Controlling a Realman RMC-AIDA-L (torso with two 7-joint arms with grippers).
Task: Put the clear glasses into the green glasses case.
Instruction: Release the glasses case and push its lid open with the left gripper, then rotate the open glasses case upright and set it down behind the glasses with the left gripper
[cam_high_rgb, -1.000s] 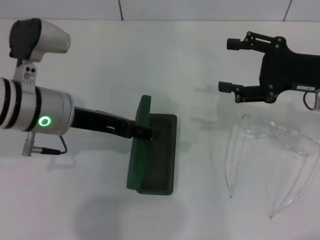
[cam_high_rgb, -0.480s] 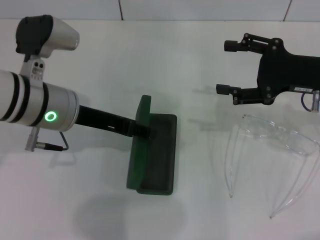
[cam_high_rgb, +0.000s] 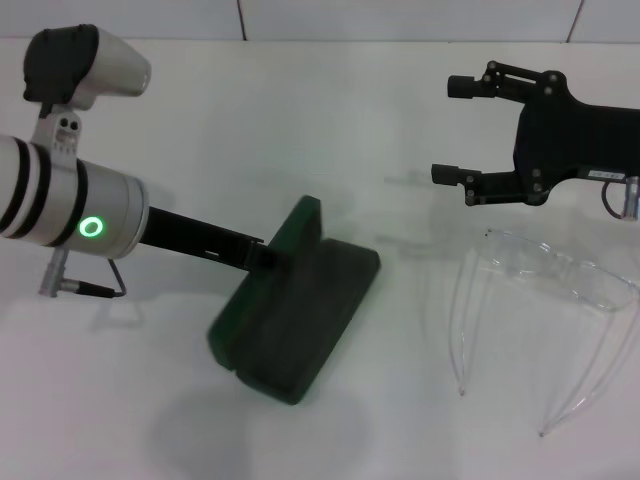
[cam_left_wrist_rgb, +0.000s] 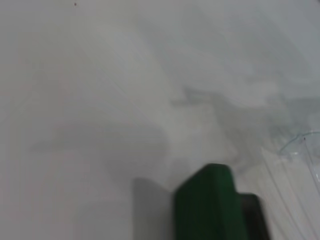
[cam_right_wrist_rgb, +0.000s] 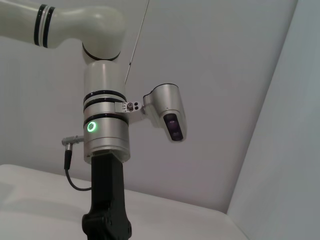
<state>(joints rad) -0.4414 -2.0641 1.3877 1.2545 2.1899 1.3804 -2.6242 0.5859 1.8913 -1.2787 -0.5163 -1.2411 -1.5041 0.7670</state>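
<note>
The green glasses case (cam_high_rgb: 300, 320) lies open and askew at the table's middle, its lid (cam_high_rgb: 285, 255) raised along the left side. My left gripper (cam_high_rgb: 266, 257) reaches in from the left and meets the lid; it is still closing on it. The left wrist view shows the lid edge (cam_left_wrist_rgb: 205, 205) and the grey lining (cam_left_wrist_rgb: 252, 215). The clear glasses (cam_high_rgb: 560, 275) rest on the table at the right, arms pointing toward the front edge. Just behind them hovers my right gripper (cam_high_rgb: 450, 130), open and empty, its fingers pointing left.
The white table (cam_high_rgb: 300, 120) ends at a tiled wall behind. The right wrist view shows only my left arm (cam_right_wrist_rgb: 105, 135) against the wall. Bare table separates the case from the glasses.
The case has swung around on the table: its front end moved left and its far end right, so it now lies diagonally. The right gripper has stayed put.
</note>
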